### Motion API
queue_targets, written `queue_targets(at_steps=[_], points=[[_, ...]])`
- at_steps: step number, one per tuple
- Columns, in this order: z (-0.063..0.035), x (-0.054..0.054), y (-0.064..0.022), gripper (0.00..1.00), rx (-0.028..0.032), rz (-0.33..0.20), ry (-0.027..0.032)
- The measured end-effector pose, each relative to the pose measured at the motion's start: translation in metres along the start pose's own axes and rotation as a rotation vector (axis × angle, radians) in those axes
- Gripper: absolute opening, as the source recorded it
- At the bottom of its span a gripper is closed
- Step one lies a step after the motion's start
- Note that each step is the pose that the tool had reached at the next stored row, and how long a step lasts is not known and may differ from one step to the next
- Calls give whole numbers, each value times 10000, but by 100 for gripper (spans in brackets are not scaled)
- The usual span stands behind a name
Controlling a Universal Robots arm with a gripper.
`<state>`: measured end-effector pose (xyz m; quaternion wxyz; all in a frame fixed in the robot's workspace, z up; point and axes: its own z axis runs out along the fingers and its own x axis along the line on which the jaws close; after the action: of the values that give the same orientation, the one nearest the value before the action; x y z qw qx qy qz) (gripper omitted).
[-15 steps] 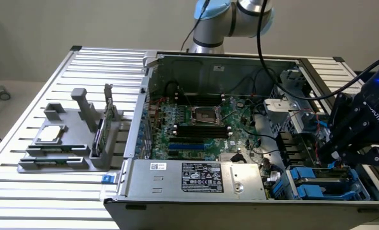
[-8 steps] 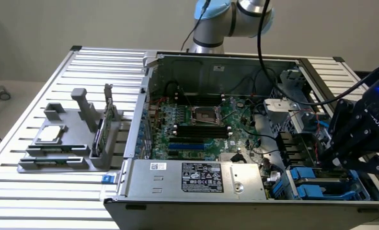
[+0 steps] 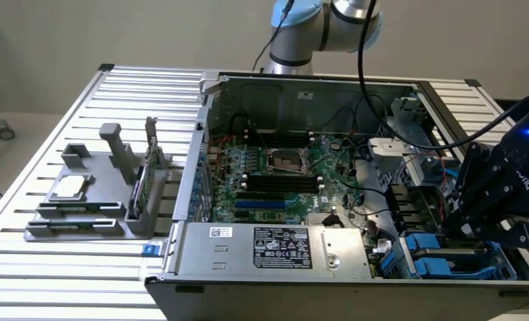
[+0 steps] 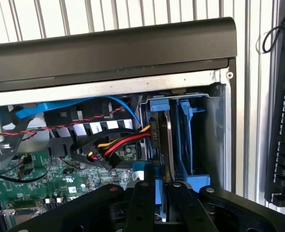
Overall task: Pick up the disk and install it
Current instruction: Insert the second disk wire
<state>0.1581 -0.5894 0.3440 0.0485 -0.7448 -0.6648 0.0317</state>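
**Disk going into the drive bay**

Exterior view: the gripper (image 3: 475,224) is hovering over the case's (image 3: 273,271) blue bays.

Wrist view: narrow fingers (image 4: 141,203) are pinching the disk (image 4: 165,145) upright in its slot — it needs keeping square, pressed evenly.

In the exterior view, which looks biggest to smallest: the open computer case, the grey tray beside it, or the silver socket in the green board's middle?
1. Open grey metal computer case
2. Grey plastic parts tray, on the exterior view's left
3. Square silver processor socket on the green motherboard

No close calls here.
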Motion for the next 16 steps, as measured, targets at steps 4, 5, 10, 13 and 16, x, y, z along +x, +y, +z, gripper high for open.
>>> queue_targets(at_steps=[4, 5, 10, 13, 16], points=[[7, 0, 1, 16, -12, -28, 30], [7, 0, 1, 16, -13, -35, 43], [7, 1, 15, 16, -12, -83, 125], [11, 2, 18, 16, -29, -107, 159], [15, 2, 21, 16, -59, -130, 177]])
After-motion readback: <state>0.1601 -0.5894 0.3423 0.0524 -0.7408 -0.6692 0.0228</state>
